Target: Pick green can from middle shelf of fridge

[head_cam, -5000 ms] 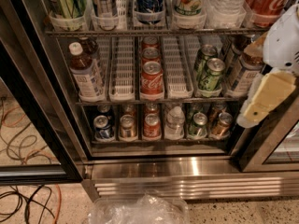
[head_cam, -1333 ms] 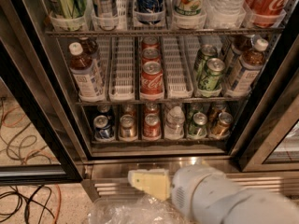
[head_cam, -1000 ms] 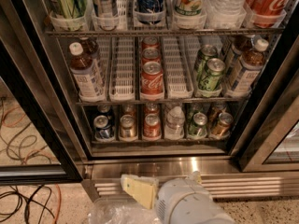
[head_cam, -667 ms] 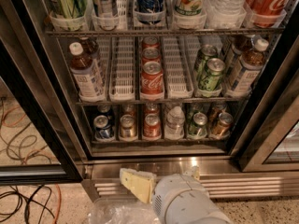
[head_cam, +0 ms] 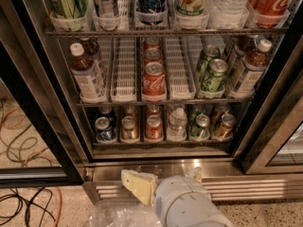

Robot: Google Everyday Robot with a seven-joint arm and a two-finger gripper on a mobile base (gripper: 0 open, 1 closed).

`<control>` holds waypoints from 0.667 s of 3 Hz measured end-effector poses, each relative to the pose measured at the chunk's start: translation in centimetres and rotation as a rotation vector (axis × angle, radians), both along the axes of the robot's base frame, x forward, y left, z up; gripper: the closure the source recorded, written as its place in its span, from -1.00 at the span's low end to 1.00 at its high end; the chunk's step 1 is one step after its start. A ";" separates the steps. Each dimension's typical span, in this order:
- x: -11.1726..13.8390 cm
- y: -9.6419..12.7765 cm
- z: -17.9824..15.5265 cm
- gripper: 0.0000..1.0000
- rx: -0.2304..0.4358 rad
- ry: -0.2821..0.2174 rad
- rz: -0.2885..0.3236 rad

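One camera, near, angled down into fridge (head_cam: 156, 168), claw (head_cam: 138, 186) at bottom edge

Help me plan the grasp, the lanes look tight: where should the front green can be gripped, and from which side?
Likely mid-body on the front green can, straight from the open front: it stands upright, its twin behind, a bottle beside. The gripper sits low, by the fridge base.

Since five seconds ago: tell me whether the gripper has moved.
Yes. The gripper has dropped from the right end of the middle shelf to low centre, before the fridge's steel base.
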State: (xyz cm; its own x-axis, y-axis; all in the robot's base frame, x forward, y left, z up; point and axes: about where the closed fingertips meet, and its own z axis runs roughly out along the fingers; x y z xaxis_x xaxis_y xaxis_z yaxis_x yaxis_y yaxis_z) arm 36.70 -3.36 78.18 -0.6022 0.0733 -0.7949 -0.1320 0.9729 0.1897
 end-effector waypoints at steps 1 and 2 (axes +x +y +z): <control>0.0 0.0 0.0 -1.00 0.000 0.000 0.000; 0.0 0.0 0.0 -1.00 0.000 0.000 0.000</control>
